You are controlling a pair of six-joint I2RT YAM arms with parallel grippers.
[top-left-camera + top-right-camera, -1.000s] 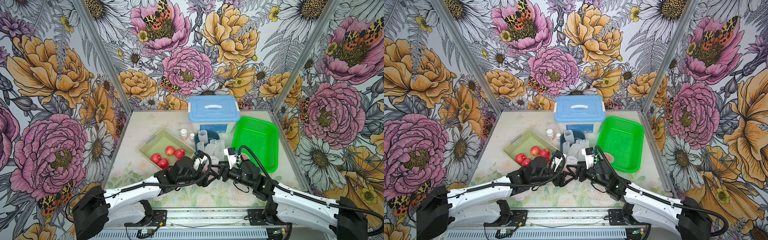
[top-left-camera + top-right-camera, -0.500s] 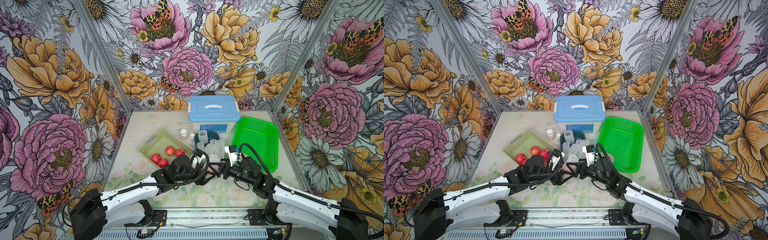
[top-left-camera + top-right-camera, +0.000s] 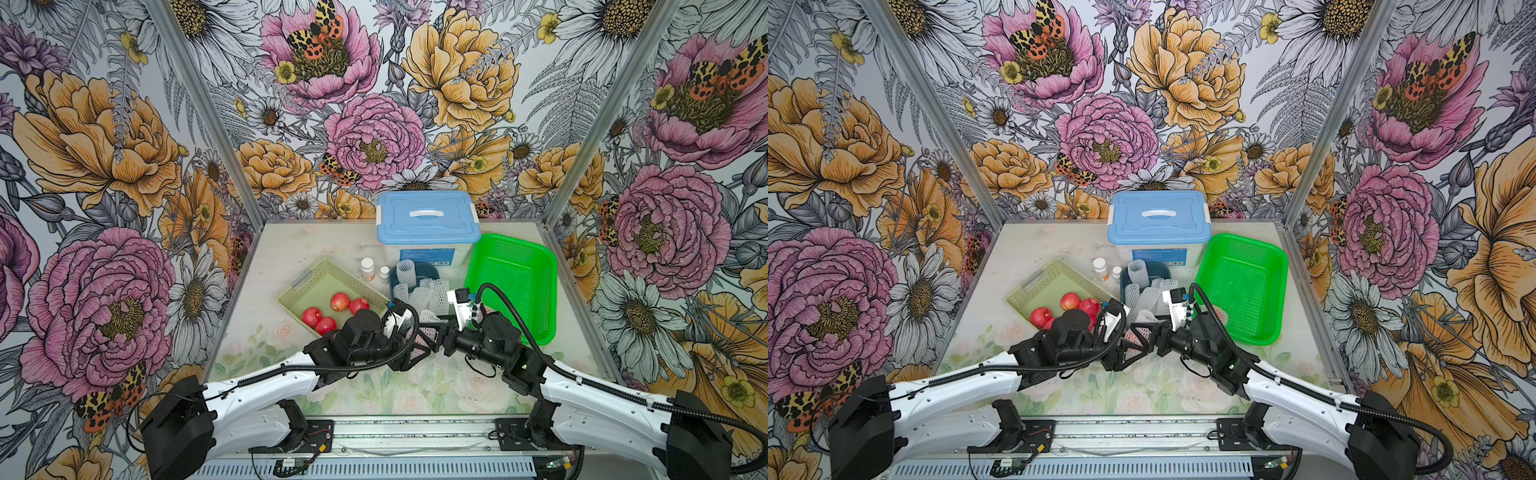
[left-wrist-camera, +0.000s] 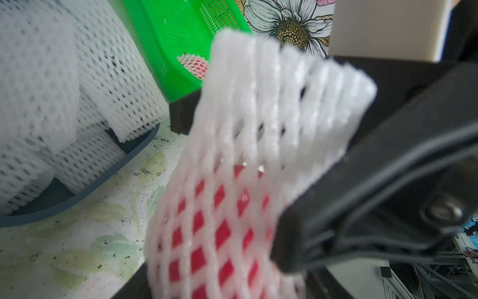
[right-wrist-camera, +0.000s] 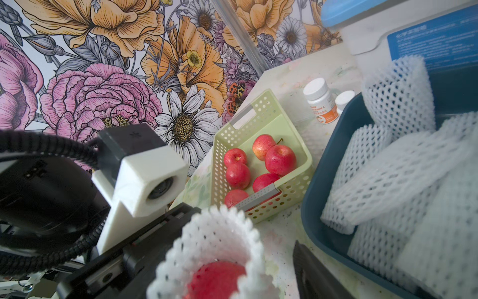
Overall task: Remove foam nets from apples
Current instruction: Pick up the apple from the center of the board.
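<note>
Grips netted apple (image 4: 207, 233) with left hand (image 3: 1127, 351) at desk (image 3: 1038, 245) centre, aiming long axis and free end of net (image 4: 271, 108) at right hand (image 3: 1152, 336). Straddles that end with right jaws released, not yet pinching.

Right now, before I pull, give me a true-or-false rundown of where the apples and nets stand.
1. The blue-lidded box is open. False: it is shut.
2. The pale green basket holds bare apples. True.
3. The green lattice basket holds no fruit. False: one wrapped apple lies in it.
4. Loose foam nets lie in the dark blue tub. True.
5. A netted apple sits between the left gripper and right gripper. True.
</note>
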